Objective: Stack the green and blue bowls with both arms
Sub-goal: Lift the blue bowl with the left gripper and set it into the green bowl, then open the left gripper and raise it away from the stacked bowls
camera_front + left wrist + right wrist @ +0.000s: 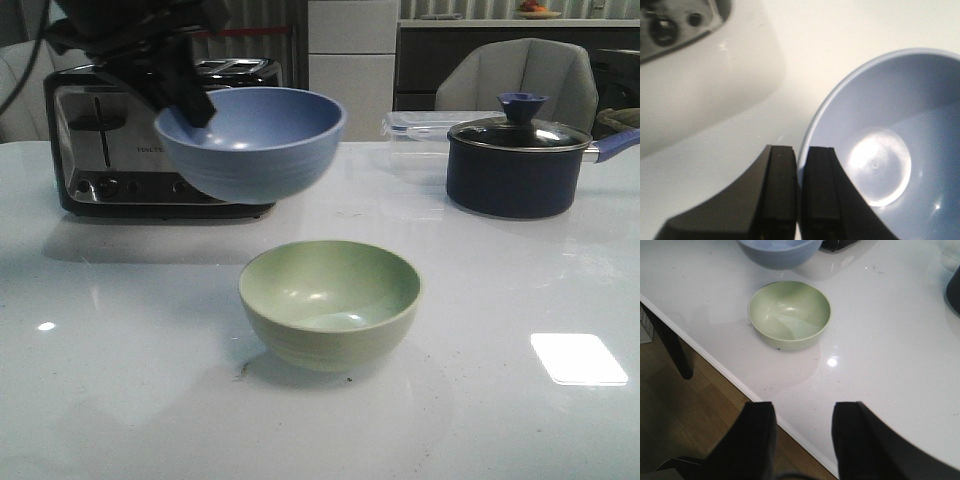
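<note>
The periwinkle blue bowl hangs in the air, tilted, above and left of the pale green bowl, which stands upright on the white table. My left gripper is shut on the blue bowl's left rim; in the left wrist view the fingers pinch the rim of the blue bowl. My right gripper is open and empty over the table's front edge, well short of the green bowl. The blue bowl shows beyond it. The right arm is out of the front view.
A chrome toaster stands at the back left behind the blue bowl. A dark navy lidded pot stands at the back right, with a clear plastic box behind it. The table's front edge drops to wood floor.
</note>
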{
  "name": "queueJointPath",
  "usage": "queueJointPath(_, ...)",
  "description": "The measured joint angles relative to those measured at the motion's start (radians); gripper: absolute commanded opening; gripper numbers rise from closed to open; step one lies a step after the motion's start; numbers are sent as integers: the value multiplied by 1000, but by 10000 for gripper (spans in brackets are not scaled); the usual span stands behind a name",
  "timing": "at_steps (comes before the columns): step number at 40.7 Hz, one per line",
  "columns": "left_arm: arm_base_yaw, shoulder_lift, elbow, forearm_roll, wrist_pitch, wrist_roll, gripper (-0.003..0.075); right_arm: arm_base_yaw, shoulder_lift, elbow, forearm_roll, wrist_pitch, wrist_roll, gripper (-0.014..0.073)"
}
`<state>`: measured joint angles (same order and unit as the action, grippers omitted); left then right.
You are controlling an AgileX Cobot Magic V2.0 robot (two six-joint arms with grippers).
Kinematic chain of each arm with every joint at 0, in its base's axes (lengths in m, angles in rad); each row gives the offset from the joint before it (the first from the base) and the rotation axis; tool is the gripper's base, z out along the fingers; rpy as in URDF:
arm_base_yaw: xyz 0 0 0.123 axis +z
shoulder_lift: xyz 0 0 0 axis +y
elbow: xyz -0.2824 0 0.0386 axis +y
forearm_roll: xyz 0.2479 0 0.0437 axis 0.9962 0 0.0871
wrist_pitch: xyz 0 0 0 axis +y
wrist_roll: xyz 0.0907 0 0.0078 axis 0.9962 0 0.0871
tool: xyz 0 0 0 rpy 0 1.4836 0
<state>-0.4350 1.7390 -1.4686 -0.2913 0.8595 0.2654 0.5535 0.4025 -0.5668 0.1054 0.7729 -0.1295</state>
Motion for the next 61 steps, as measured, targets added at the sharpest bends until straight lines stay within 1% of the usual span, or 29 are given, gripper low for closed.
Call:
queueJointPath(8, -102, 47, 2, -8, 5, 8, 93, 0, 0, 0, 0, 0, 0, 393)
queueJointPath(13, -127, 92, 2, -8, -7, 12, 93, 0, 0, 0, 0, 0, 0, 393)
queueJointPath(19, -127, 149, 3, -8, -20, 13, 94, 0, 0, 0, 0, 0, 0, 393)
queueJointPath(22, -127, 170, 6, -6, -32, 15, 127, 0, 0, 0, 0, 0, 0, 393)
queueJointPath(24, -127, 178, 6, -6, -42, 15, 178, 0, 0, 0, 0, 0, 0, 393)
queueJointPath(28, -127, 186, 6, -6, -53, 15, 312, 0, 0, 0, 0, 0, 0, 393)
queueJointPath(30, -127, 187, 6, -6, -53, 15, 362, 0, 0, 0, 0, 0, 0, 393)
queueJointPath(32, -127, 187, 6, -6, -53, 15, 380, 0, 0, 0, 0, 0, 0, 393)
queueJointPath(36, -127, 174, 6, 9, -53, 15, 367, 0, 0, 0, 0, 0, 0, 393)
queueJointPath(43, -127, 66, 10, 58, -42, 15, 360, 0, 0, 0, 0, 0, 0, 393)
queueJointPath(48, -127, -75, 51, 64, -38, 15, 360, 0, 0, 0, 0, 0, 0, 393)
queueJointPath(61, -127, -482, 309, 81, -38, 15, 360, 0, 0, 0, 0, 0, -2, 393)
